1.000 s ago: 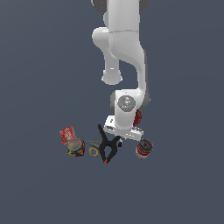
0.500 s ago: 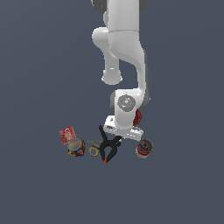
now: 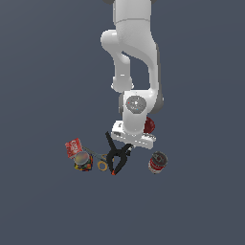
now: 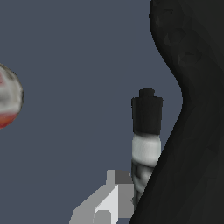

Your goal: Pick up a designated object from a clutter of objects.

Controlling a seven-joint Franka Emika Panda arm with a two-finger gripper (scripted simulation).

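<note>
A round-lidded jar (image 3: 83,161) stands with its lid on, contents hidden. At its 10 o'clock, touching or nearly so, sits a red box (image 3: 73,147). A can (image 3: 157,162) stands well apart at the jar's 3 o'clock; it also shows at the wrist view's edge (image 4: 8,97). A red bowl (image 3: 149,125) peeks from behind the arm's wrist; its inside is hidden. Yellow-handled scissors (image 3: 101,164) lie between the jar and the black clamp (image 3: 116,155). The clamp sits mid-clutter, handles splayed toward 11 and 1 o'clock, red tip at 6. In the wrist view the clamp (image 4: 188,131) fills one side, right beside a finger (image 4: 146,131). The gripper (image 3: 128,146) sits at the handles; whether its jaws pinch the clamp, I cannot tell.
</note>
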